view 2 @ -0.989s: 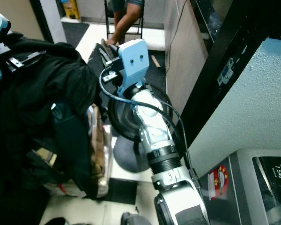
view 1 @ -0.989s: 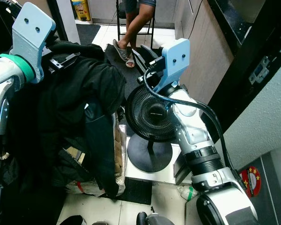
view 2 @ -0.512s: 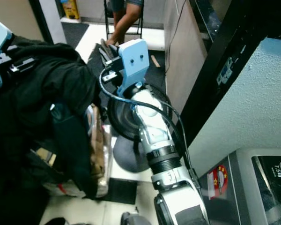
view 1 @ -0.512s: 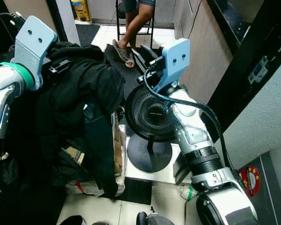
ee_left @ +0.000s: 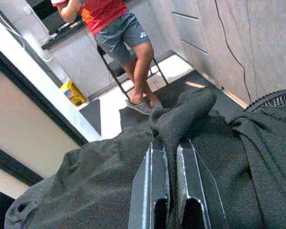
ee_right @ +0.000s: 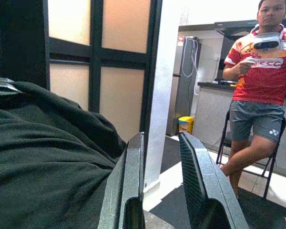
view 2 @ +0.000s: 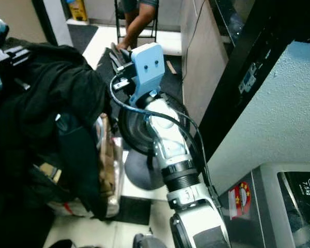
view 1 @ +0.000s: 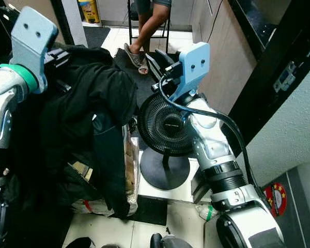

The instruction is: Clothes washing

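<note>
A heap of black clothes point(view 1: 88, 113) hangs in front of me on the left, draped down over a bag. My left gripper point(view 1: 58, 53) is at the top of the heap. In the left wrist view it point(ee_left: 170, 145) is shut on a fold of the dark cloth point(ee_left: 181, 112). My right gripper point(view 1: 160, 59) is raised to the right of the clothes, apart from them. In the right wrist view its fingers point(ee_right: 133, 162) stand open with nothing between them, and the black cloth point(ee_right: 43, 157) lies beside them.
A black floor fan point(view 1: 165, 126) stands on its round base right under my right arm. A person point(view 1: 150, 20) stands in front of a chair ahead. A packed bag point(view 1: 129, 155) lies under the clothes. A washing machine point(view 2: 294, 201) is at the lower right, by a wall.
My left gripper has barely moved, with the cloth in it. The right arm has stayed put.
</note>
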### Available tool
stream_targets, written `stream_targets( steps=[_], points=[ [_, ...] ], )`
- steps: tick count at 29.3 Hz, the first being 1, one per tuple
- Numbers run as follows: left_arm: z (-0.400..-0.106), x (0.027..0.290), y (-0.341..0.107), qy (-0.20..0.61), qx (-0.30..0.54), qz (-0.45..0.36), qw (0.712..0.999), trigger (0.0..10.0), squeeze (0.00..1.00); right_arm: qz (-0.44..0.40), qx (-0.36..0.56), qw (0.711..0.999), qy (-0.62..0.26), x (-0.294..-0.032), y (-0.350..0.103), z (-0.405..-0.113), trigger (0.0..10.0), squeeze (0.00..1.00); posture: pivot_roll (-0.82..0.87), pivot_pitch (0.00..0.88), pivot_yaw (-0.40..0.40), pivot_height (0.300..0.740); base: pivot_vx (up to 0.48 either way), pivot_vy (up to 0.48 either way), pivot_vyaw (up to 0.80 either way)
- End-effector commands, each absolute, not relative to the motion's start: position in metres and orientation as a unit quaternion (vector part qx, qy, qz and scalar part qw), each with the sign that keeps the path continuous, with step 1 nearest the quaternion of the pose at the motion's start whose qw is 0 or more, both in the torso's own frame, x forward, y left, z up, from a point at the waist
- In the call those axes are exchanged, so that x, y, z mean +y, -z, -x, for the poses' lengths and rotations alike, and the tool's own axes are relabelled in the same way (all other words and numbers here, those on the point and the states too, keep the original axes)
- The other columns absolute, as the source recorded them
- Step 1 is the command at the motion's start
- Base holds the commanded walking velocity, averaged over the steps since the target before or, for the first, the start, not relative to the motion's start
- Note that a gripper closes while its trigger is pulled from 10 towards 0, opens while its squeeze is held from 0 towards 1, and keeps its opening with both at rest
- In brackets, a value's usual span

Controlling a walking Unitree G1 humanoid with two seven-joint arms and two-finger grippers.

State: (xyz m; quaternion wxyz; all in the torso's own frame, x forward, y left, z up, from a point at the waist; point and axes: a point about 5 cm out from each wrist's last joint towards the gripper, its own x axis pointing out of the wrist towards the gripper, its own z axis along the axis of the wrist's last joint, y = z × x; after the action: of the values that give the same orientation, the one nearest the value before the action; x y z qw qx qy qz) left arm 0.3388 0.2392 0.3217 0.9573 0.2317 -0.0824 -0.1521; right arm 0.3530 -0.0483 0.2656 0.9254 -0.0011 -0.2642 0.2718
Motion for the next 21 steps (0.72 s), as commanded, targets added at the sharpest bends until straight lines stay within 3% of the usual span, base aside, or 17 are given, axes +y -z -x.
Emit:
stream_targets(
  steps=[1, 7, 8, 9, 10, 12, 14, 21],
  points=[
    [-0.338, 0.242, -0.324, 0.145, -0.086, -0.223, 0.96, 0.0, 0.0, -0.004, -0.268, 0.924, -0.274, -0.048, -0.269, -0.352, 10.0, 0.0, 0.13, 0.062, 0.036, 0.74, 0.0, 0.0, 0.0],
    [-0.338, 0.239, -0.334, 0.14, -0.113, -0.196, 0.964, 0.0, 0.0, -0.005, -0.268, 0.924, -0.274, -0.048, -0.269, -0.352, 10.0, 0.0, 0.13, 0.062, 0.036, 0.74, 0.0, 0.0, 0.0],
    [-0.335, 0.231, -0.364, 0.128, -0.203, -0.139, 0.961, 10.0, 0.0, -0.006, -0.271, 0.923, -0.274, -0.047, -0.27, -0.352, 10.0, 0.0, 0.14, 0.052, 0.031, 0.74, 0.0, 0.0, 0.0],
    [-0.335, 0.231, -0.364, 0.128, -0.203, -0.139, 0.961, 10.0, 0.0, -0.006, -0.271, 0.923, -0.274, -0.047, -0.27, -0.352, 10.0, 0.0, 0.14, 0.052, 0.031, 0.74, 0.0, 0.0, 0.0],
    [-0.33, 0.222, -0.395, 0.123, -0.291, -0.078, 0.946, 10.0, 0.0, -0.007, -0.273, 0.922, -0.275, -0.046, -0.272, -0.353, 10.0, 0.0, 0.14, 0.044, 0.025, 0.74, 0.0, 0.0, 0.0],
    [-0.33, 0.222, -0.395, 0.123, -0.291, -0.078, 0.946, 10.0, 0.0, -0.007, -0.273, 0.922, -0.275, -0.046, -0.272, -0.353, 10.0, 0.0, 0.14, 0.044, 0.025, 0.74, 0.0, 0.0, 0.0],
    [-0.322, 0.202, -0.449, 0.127, -0.409, 0.001, 0.904, 10.0, 0.0, -0.008, -0.278, 0.92, -0.277, -0.044, -0.275, -0.353, 10.0, 0.0, 0.12, 0.025, 0.033, 0.74, 0.0, 0.0, 0.0],
    [-0.318, 0.186, -0.479, 0.134, -0.454, 0.012, 0.881, 10.0, 0.0, -0.008, -0.282, 0.92, -0.273, -0.045, -0.276, -0.353, 10.0, 0.0, 0.12, 0.021, 0.039, 0.74, 0.0, 0.0, 0.0]
  ],
)
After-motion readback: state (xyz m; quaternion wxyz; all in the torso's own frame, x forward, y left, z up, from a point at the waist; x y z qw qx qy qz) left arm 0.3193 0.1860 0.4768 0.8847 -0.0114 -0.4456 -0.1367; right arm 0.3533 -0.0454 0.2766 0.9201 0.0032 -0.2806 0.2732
